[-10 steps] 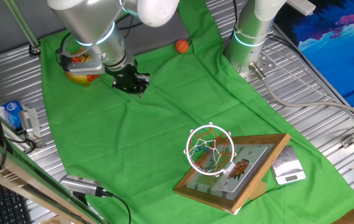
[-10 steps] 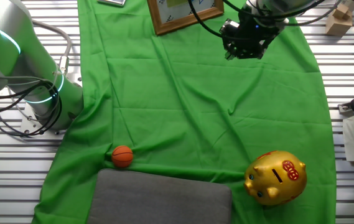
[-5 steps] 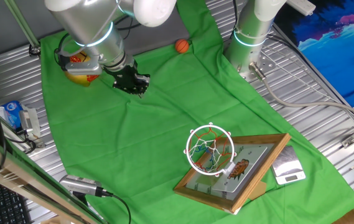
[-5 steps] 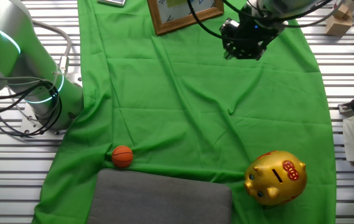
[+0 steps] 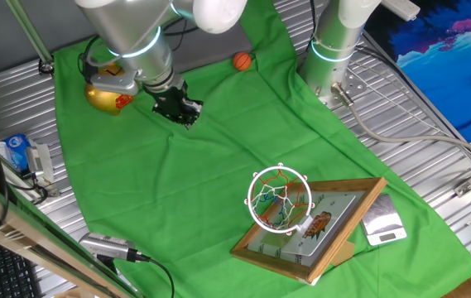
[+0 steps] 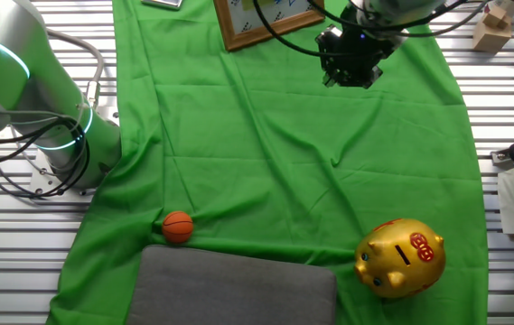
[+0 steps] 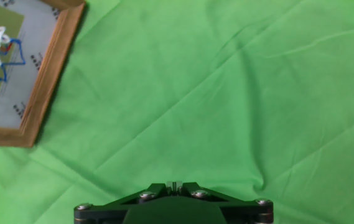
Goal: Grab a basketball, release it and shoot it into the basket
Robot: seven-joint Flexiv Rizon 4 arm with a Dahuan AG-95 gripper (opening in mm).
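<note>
Since a second ago the arm has swung a little: in one fixed view the gripper [image 5: 177,108] has shifted slightly right and up the cloth toward the basketball [image 5: 242,60], and the gold piggy bank [image 5: 108,95], half hidden by the arm before, now shows more of itself. The other fixed view agrees, with the gripper [image 6: 350,61] nudged a touch to the left. The ball has not stirred; it rests on the green cloth [image 5: 218,165] near the base of a second arm [image 5: 334,50], just beside a grey pad [image 6: 238,287] in the other fixed view, well apart from the gripper. The basket [image 5: 280,199], with its white net and wood-framed backboard [image 5: 314,228], sits at the opposite end of the cloth.

My judgement is that this is the early approach, with the grab not yet begun, and the shift suggests the arm is turning toward the ball. The hand view shows only bare cloth and a corner of the backboard [image 7: 30,81]; the fingers hold nothing, but whether they stand apart or closed I cannot tell, since the fingertips are out of sight
</note>
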